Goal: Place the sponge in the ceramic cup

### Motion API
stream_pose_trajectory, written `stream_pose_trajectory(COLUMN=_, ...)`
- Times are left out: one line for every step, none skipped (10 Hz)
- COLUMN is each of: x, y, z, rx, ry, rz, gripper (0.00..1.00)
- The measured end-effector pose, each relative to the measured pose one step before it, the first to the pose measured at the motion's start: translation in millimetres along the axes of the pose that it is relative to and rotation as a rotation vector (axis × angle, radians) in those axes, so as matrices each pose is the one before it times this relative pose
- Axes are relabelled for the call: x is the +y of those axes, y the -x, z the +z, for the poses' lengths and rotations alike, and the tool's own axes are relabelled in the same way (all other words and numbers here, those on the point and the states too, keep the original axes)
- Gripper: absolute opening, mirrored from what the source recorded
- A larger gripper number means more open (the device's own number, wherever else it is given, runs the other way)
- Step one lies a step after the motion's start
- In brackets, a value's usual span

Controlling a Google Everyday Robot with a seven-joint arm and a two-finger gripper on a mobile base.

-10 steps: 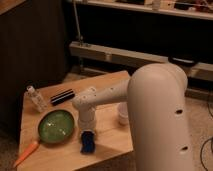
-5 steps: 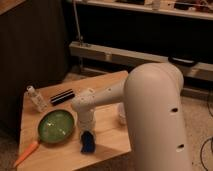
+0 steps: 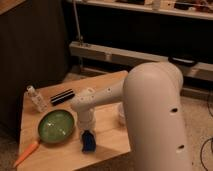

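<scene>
Arm (image 3: 107,95) extended, wrist (image 3: 84,104) bent down; hand (image 3: 87,131) points downward, low in view.

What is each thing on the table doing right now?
sponge: on the table, not in the cup.
gripper: low over the sponge, beside the pan.
cup: mostly hidden behind the arm.
pan: upright, empty.
bottle: near the table's far corner, untouched.
pan handle: reaching to the table's edge.
</scene>
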Motion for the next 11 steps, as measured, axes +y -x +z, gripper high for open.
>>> stream_pose_trajectory(x=-4.21, y=0.16, z=-14.33, rx=-0.05278, ry=0.00427, rz=0.01072, gripper=0.0)
stream_pose_trajectory(x=-4.02, y=0.97, z=-18.71, rx=-0.05368, ry=0.00541, rz=0.01174, gripper=0.0)
stream_pose_trajectory(x=-4.67, y=0.78, z=-10.64, rx=-0.03215, ry=0.0011, rz=0.00903, gripper=0.0)
stream_pose_trajectory(x=-0.08, y=0.35, z=-4.44, rx=-0.01313, ry=0.00208, rz=-0.00025, gripper=0.0)
stream_pose_trajectory(x=1.2, y=-0.02, z=0.39, rx=-0.00048, ry=-0.0002, rz=-0.00344, gripper=0.0)
stream_pose_trajectory(x=0.91, y=-0.46, z=0.06, rx=0.00064, ry=0.00059, rz=-0.0017, gripper=0.0)
stream_pose_trajectory(x=-1.13, y=0.32, z=0.0, rx=-0.00022, ry=-0.00027, rz=0.00238, gripper=0.0)
stream_pose_trajectory(x=0.19, y=0.02, z=-1.4, rx=-0.00273, ry=-0.00041, rz=-0.00062, gripper=0.0)
stream_pose_trajectory(x=-2.82, y=1.65, z=-7.29, rx=-0.01537, ry=0.00418, rz=0.00744, gripper=0.0)
stream_pose_trajectory(x=-5.42, y=3.25, z=-8.29, rx=-0.01173, ry=0.00305, rz=0.01184, gripper=0.0)
stream_pose_trajectory(x=-2.38, y=2.52, z=-9.96, rx=-0.00479, ry=0.00288, rz=-0.00047, gripper=0.0)
